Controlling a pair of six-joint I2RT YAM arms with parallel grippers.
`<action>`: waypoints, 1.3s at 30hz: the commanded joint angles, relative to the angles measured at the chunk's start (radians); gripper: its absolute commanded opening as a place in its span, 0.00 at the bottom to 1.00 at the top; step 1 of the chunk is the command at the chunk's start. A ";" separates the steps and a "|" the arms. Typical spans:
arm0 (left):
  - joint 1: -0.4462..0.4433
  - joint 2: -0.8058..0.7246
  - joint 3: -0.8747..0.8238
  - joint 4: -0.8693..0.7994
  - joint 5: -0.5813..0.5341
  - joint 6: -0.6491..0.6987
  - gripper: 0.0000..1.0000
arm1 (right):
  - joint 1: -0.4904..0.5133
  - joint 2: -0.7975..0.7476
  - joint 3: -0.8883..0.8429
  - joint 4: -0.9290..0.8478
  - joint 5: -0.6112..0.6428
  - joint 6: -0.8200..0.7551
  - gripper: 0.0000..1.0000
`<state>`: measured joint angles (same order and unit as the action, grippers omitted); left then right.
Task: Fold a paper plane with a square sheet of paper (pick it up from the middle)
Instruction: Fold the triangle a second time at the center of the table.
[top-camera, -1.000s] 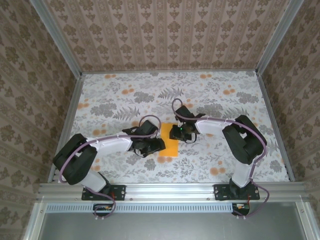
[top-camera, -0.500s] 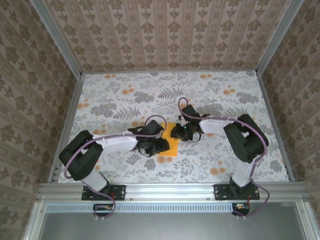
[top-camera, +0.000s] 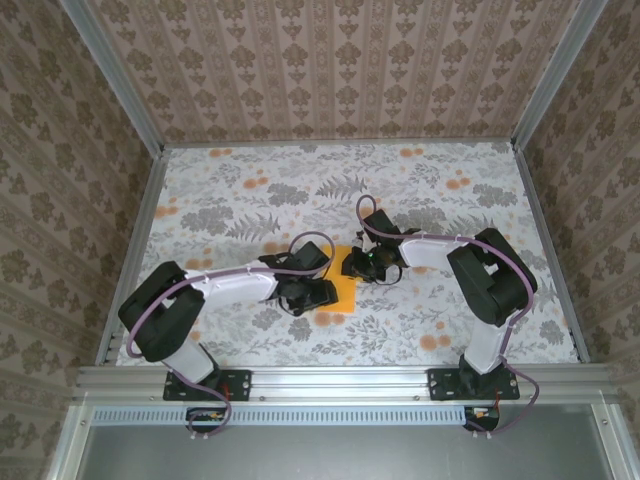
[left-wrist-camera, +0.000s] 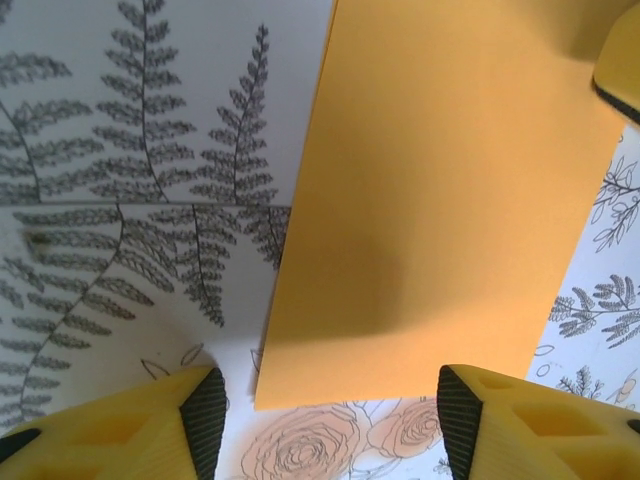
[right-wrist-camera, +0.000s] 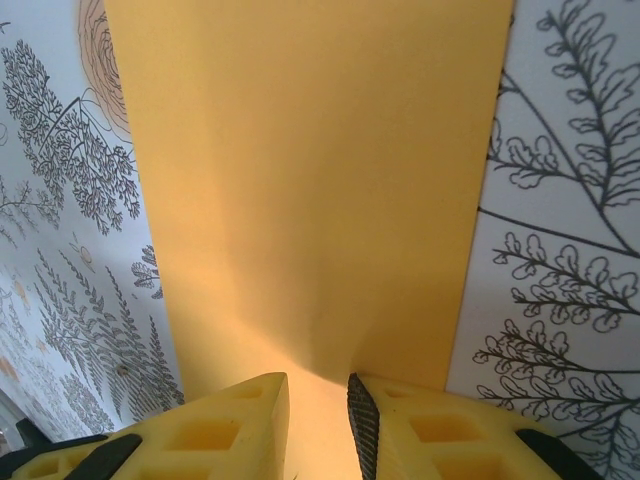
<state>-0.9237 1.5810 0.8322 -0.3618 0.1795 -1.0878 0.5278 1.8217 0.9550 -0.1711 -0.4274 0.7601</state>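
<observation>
A flat table (top-camera: 230, 190) covered in a matte white print of grey ferns and pale orange blooms takes up the floor of the top view, between patterned walls. Two jointed arms in black and white reach in from the 6 o'clock edge: the left arm (top-camera: 220, 285) and the right arm (top-camera: 440, 250), meeting near the table's centre.

There lies the thin, plain orange-yellow sheet of paper (top-camera: 345, 292), smooth and unpatterned, its outline an oblong with straight crisp edges. Seen from the left wrist, the sheet (left-wrist-camera: 440, 200) rests flat on the fern print.

The left pincer (top-camera: 318, 293) sits at the sheet's 9 o'clock. Its blocky yellow fingers with ribbed black pads stand wide apart (left-wrist-camera: 330, 410), straddling one short edge and gripping nothing.

The right pincer (top-camera: 358, 265) is at the sheet's 1 o'clock. Its fingers are drawn close (right-wrist-camera: 318, 400), but still parted and holding nothing over the sheet (right-wrist-camera: 310, 180), which lies flat beneath the narrow gap.
</observation>
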 joint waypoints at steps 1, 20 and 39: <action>-0.021 0.006 0.065 -0.056 0.007 0.002 0.63 | -0.003 0.065 -0.047 -0.045 0.085 -0.003 0.27; -0.030 0.048 0.094 -0.118 -0.053 -0.023 0.74 | -0.003 0.062 -0.049 -0.045 0.086 -0.004 0.27; -0.029 0.079 0.112 -0.065 0.002 -0.009 0.71 | -0.003 0.068 -0.047 -0.042 0.088 -0.004 0.27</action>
<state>-0.9478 1.6470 0.9222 -0.4343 0.1680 -1.0927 0.5270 1.8214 0.9531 -0.1627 -0.4278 0.7601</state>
